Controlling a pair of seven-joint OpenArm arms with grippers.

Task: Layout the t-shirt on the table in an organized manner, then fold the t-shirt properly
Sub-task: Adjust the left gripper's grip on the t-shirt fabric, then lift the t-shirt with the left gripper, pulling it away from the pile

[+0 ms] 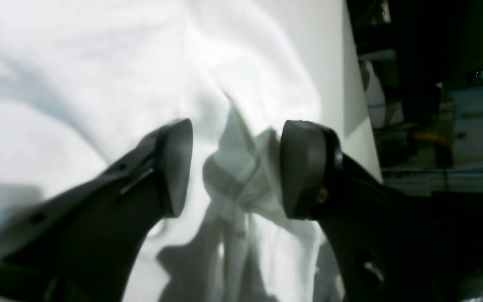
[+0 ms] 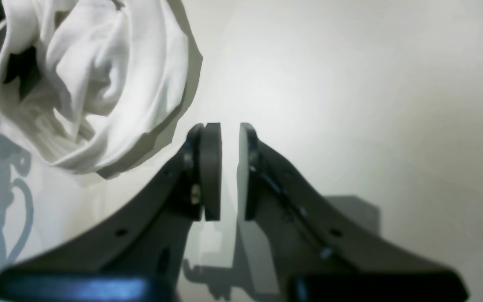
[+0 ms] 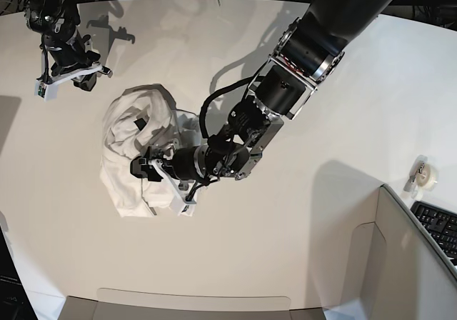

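Two tools: my left tool [image 1: 235,167] is half open over the crumpled t-shirt [image 3: 136,156] left of centre on the tabletop [image 3: 285,263]; right tool [image 2: 229,172] nearly together, empty. Layout's barely begun; next I'd pinch an edge.

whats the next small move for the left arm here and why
Probably lower the left gripper a touch and close it: its jaws stand half open astride a raised fold of the crumpled t-shirt, which still lies bunched on the table, so it needs gripping before spreading.
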